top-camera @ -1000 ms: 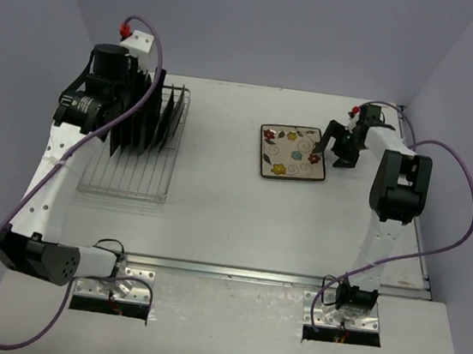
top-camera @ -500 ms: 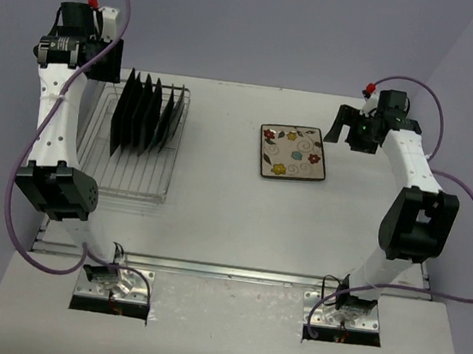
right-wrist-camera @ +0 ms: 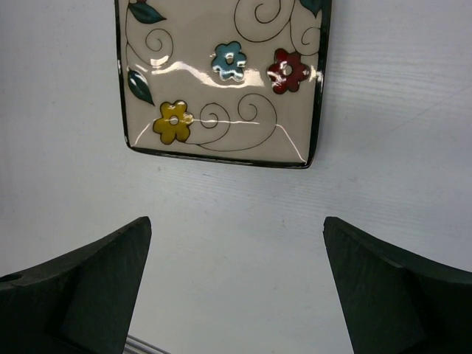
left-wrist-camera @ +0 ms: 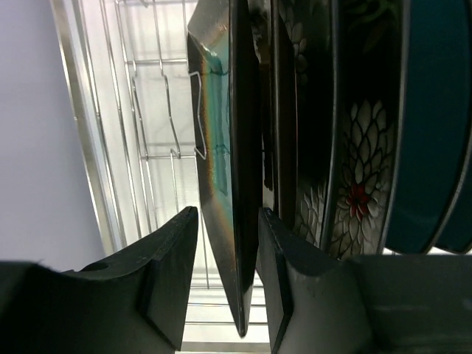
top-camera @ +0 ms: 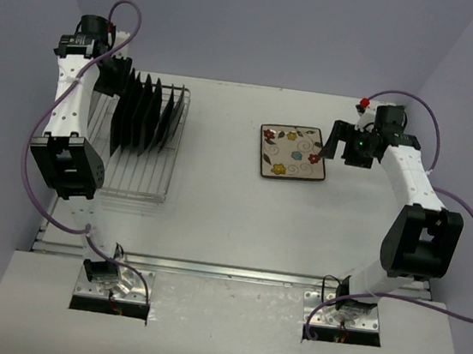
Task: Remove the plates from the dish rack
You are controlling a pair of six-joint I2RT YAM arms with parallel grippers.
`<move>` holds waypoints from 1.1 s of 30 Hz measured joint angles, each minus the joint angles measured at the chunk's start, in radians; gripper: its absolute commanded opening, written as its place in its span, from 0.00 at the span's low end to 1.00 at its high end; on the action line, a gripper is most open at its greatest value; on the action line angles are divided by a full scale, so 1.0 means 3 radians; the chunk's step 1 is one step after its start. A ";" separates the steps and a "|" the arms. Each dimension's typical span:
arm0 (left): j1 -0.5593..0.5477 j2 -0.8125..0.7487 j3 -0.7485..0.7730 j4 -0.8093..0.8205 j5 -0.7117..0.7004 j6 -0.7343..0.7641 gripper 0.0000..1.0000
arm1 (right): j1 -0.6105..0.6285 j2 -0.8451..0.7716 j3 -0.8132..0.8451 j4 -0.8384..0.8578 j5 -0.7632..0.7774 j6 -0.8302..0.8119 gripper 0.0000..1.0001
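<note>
- Here we are at the dish rack [top-camera: 133,177], sitting on the left side of the table [top-camera: 214,217]; we see a row of dark plates [top-camera: 154,111] standing on edge between its wires, packed toward the far end
- The left tool [top-camera: 115,76] is down at the leftmost of them, the end plate [top-camera: 120,124]; through the wrist view we get the close-up: the left tool [left-wrist-camera: 228,210] has one finger [left-wrist-camera: 169,280] on each side of the end plate [left-wrist-camera: 225,184], part open around its rim; the plate is upright in the rack
- Just beside it we pick out a plate with white petals and a red centre [left-wrist-camera: 354,199], and next to that a teal one [left-wrist-camera: 435,147]; the silver bars of the dish rack [left-wrist-camera: 140,110] run behind them
- Over on the right of the table, the floral plate [top-camera: 292,152] lies flat, well apart from the rack; cream, square-ish, dark rim, with blue, red and yellow flowers
- The right tool [top-camera: 341,147] hangs just off that plate's right edge; from its own camera we see the right tool [right-wrist-camera: 236,221] with fingers spread wide, nothing between them but bare table [right-wrist-camera: 236,295]; the floral plate [right-wrist-camera: 221,74] sits just beyond the fingertips, not touched
</note>
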 measured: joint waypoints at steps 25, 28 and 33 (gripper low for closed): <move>0.0010 0.0329 -0.0053 0.0099 -0.0032 0.0007 0.38 | 0.0000 -0.0041 -0.0010 -0.0038 -0.0118 0.0016 0.99; 0.0011 0.0340 -0.0053 0.0100 -0.0022 0.0019 0.41 | 0.0000 -0.0048 -0.0010 -0.0043 -0.0136 0.0016 0.99; 0.0067 0.0383 -0.0052 0.0103 0.0131 0.0018 0.37 | 0.0000 -0.0075 -0.0014 -0.0052 -0.0159 0.0016 0.99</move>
